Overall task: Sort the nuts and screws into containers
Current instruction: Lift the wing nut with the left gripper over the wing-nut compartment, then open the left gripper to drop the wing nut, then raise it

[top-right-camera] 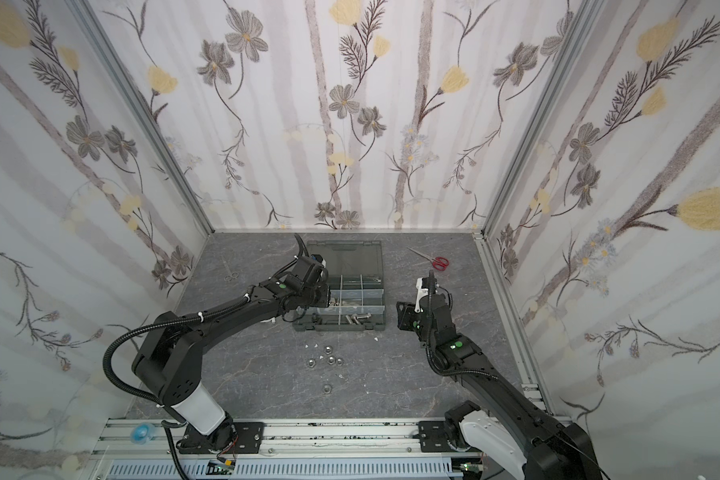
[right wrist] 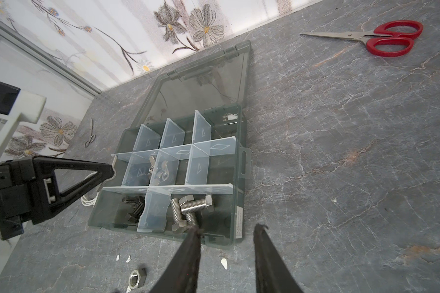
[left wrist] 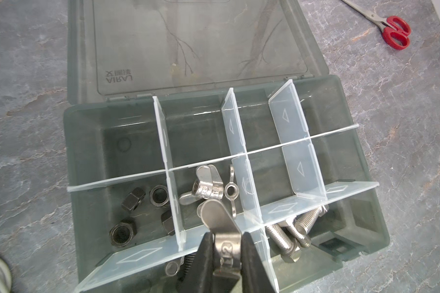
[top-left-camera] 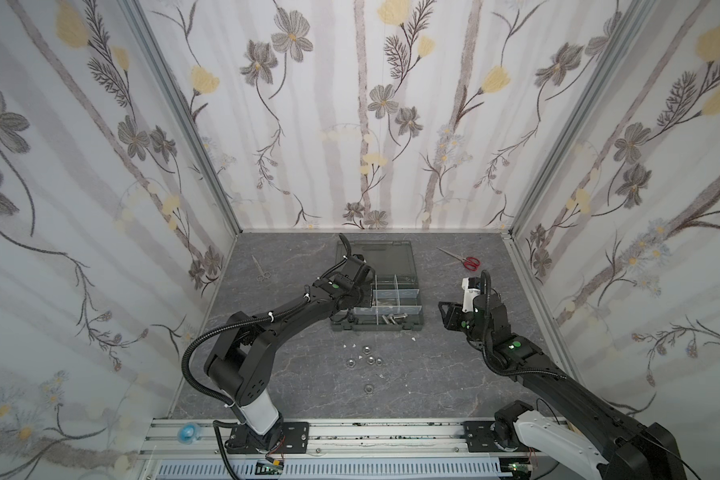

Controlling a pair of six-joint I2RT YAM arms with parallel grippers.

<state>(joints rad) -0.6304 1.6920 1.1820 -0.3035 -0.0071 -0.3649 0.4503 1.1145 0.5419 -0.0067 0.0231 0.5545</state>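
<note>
Nuts [top-left-camera: 370, 360] on grey marbled tabletop [top-left-camera: 433, 374], floral walls [top-left-camera: 350, 124]

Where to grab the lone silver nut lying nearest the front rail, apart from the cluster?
Pinch the lone nut across two opposite outer flats, coming straight down from above. It seems to lie flat, hole up, so only its low sides offer grip; the open right gripper looks the freer one.

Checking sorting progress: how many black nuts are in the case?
4 black nuts, in the compartment beside the wing nuts: two toward the lid, two nearer the front. The divider may hide more.
</note>
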